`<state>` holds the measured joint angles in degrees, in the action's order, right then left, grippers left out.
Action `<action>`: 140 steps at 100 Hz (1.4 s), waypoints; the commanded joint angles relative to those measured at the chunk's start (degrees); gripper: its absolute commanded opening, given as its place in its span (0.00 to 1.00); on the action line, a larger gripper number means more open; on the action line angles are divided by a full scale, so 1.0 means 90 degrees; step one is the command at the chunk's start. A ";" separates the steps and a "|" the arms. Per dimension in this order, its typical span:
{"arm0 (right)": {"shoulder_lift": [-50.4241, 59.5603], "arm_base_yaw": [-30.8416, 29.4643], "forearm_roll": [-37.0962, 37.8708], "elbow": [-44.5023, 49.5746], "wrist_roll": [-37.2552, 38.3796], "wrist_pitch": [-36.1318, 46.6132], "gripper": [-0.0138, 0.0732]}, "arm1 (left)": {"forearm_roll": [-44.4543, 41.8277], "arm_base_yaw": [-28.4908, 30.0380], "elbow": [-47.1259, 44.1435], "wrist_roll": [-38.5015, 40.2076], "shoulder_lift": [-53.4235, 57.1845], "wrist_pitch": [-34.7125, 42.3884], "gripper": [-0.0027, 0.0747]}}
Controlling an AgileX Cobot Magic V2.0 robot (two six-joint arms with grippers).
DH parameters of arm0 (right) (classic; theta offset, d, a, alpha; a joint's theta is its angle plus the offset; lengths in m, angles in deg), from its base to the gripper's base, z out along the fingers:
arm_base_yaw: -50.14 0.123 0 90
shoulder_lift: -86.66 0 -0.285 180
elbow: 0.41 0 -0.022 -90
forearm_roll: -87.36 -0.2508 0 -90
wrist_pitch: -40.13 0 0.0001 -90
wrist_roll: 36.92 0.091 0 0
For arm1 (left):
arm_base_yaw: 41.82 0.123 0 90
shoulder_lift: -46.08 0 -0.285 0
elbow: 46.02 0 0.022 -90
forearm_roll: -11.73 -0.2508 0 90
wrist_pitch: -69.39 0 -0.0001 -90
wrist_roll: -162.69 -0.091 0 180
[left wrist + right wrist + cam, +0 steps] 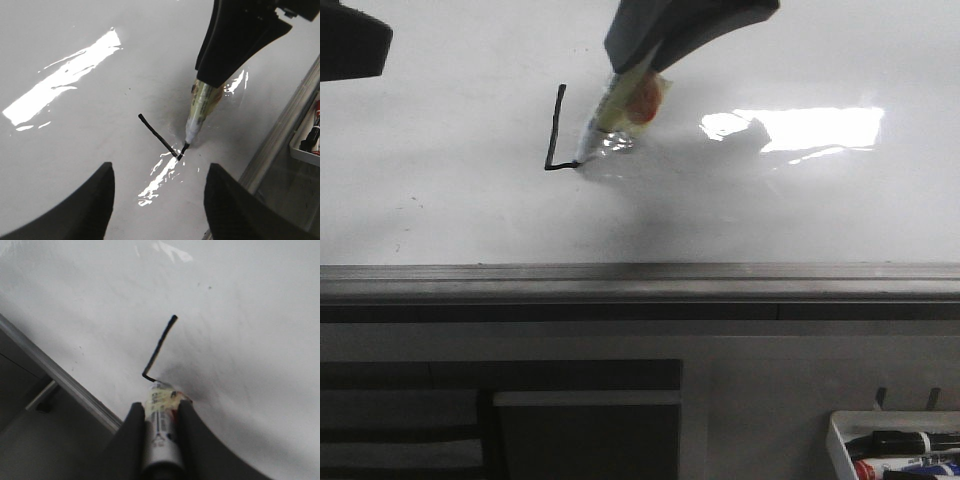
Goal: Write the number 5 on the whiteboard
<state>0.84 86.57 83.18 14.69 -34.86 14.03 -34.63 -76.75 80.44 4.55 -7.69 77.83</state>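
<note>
Currently the right end effector (620,85) clamps the marker (610,115), tip touching the whiteboard (440,210) at the stroke's (556,125) near end; remaining curve lies rightward. Left end effector (157,200) idles, spread wide.

No finished digit can be read: the whiteboard (450,200) carries only a partial black stroke (556,128), a long straight line with a short hook at its end, touching the marker pen's (200,107) tip. The pen's yellowish label (161,422) shows small dark printing and tick marks, too blurred to read. No brand or number is legible anywhere.
</note>
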 commanded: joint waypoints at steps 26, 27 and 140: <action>-0.0357 0.0459 0.0118 -0.0267 -0.0052 0.0808 0.09 | 0.0145 -0.0048 0.0167 0.0076 0.0045 0.0337 0.51; -0.0357 0.0459 0.0118 -0.0345 -0.0052 0.0794 0.09 | 0.0145 -0.0048 0.0167 0.0076 0.0045 0.0337 0.51; 0.0082 -0.0457 0.0209 -0.0641 -0.0052 0.0647 0.09 | 0.0155 -0.0048 0.0167 0.0076 0.0045 0.0217 0.51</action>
<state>-0.42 84.47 83.40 10.81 -34.83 18.79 -34.53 -76.75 80.44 4.55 -7.69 77.31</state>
